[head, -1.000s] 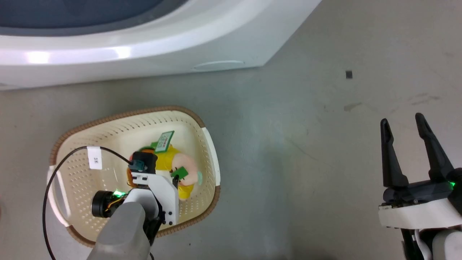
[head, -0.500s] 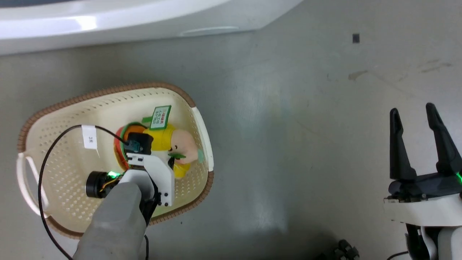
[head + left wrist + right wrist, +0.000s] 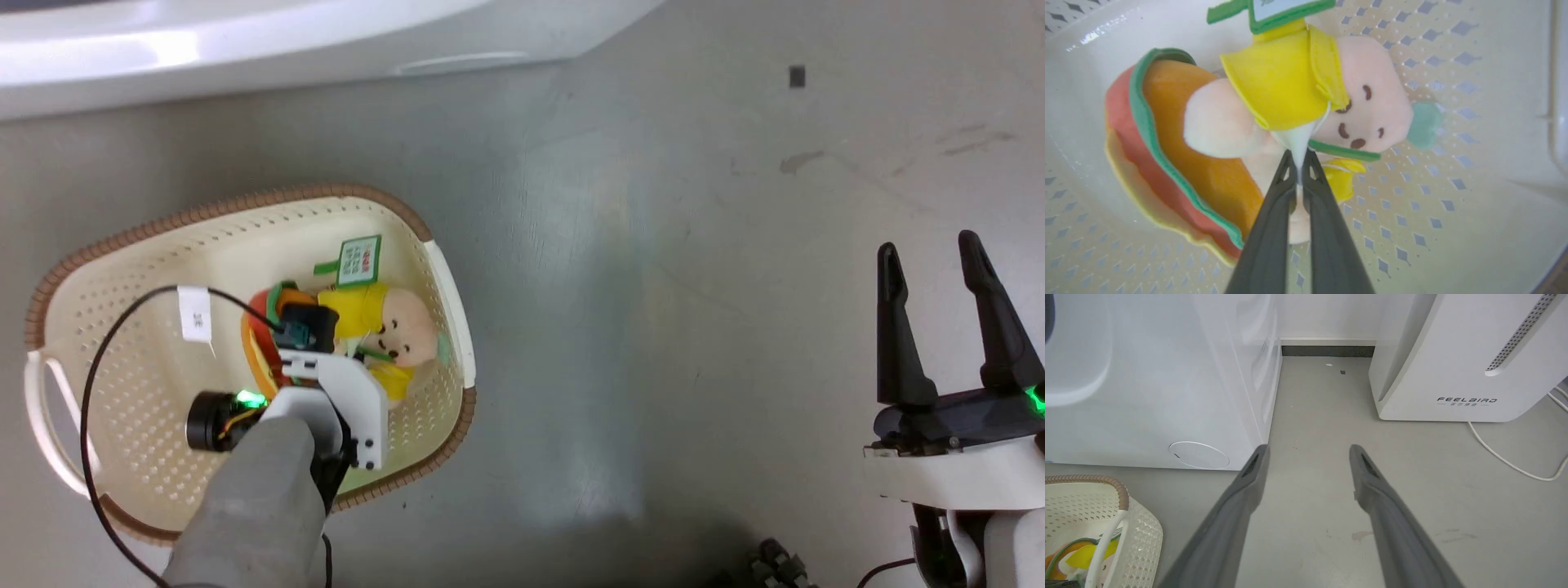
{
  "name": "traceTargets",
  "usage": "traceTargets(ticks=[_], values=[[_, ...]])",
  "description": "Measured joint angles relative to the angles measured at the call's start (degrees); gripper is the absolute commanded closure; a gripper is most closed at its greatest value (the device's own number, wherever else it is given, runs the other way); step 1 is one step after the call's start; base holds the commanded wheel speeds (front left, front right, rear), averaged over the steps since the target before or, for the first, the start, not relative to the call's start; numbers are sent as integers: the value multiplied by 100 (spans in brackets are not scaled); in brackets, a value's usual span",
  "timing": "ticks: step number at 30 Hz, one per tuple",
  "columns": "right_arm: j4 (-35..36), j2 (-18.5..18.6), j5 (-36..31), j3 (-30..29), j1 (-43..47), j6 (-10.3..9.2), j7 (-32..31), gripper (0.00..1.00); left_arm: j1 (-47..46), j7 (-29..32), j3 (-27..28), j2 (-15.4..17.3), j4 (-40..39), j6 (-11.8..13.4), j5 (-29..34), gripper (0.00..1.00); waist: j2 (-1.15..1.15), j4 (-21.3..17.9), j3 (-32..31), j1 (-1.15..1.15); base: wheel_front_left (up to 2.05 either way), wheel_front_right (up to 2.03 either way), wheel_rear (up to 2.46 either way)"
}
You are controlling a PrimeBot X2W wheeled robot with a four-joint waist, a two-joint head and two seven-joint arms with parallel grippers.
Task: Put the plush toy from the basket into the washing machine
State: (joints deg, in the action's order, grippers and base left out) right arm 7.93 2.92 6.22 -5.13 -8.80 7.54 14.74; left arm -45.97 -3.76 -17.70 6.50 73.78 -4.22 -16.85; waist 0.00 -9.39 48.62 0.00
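The plush toy (image 3: 1282, 81) has a pale pink head, yellow clothing, orange burger layers and a green tag. It lies inside the cream basket (image 3: 122, 245), near its right wall. My left gripper (image 3: 1299, 159) reaches down into the basket and is shut on a thin white strip of the plush toy, just below its yellow collar. In the head view my left wrist (image 3: 343, 392) covers part of the plush toy (image 3: 392, 322). My right gripper (image 3: 928, 243) stands open over bare floor, far right of the basket. The washing machine (image 3: 245, 41) runs along the top edge.
In the right wrist view, a white FEELBIRD appliance (image 3: 1453, 355) stands at the right, with a white cable (image 3: 1506, 463) on the floor. A strip of grey floor (image 3: 1314, 416) runs between it and the washing machine (image 3: 1147, 396). A black cable (image 3: 90, 392) loops over the basket.
The head camera has shifted, so the basket sits higher and further left and less of the washing machine shows. The left gripper has shut on the toy, whose burger side shows more. The right gripper stays open.
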Motion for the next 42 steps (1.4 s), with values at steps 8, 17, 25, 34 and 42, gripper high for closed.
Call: traceTargets(ticks=[8, 17, 25, 34, 42], values=[[-166, 0, -1, 14, 1, 0, 0, 0, 408, -332, 0, -27, 15, -27, -116, 100, 0, 31, -622, 0, 0, 0, 0], [-364, 0, -47, -26, 105, 0, 0, 0, 997, -925, -29, -99, 3, -152, -289, 100, 0, 164, -1668, -1, 0, 0, 0], [-490, 0, -90, -34, 422, 0, 0, 0, 1547, -1087, 59, -87, -758, -183, -310, 100, 0, 411, -2590, -1, 0, 0, 0], [-565, 0, -97, -16, 678, 0, 0, 0, 2619, -1092, 541, -38, -2725, -41, -229, 100, 0, 681, -3344, -1, 0, 0, 0], [-597, 0, -94, 7, 763, 0, 0, 0, 3258, -1092, 905, -77, -4256, 38, 78, 100, 0, 795, -3698, -1, 0, 0, 0]])
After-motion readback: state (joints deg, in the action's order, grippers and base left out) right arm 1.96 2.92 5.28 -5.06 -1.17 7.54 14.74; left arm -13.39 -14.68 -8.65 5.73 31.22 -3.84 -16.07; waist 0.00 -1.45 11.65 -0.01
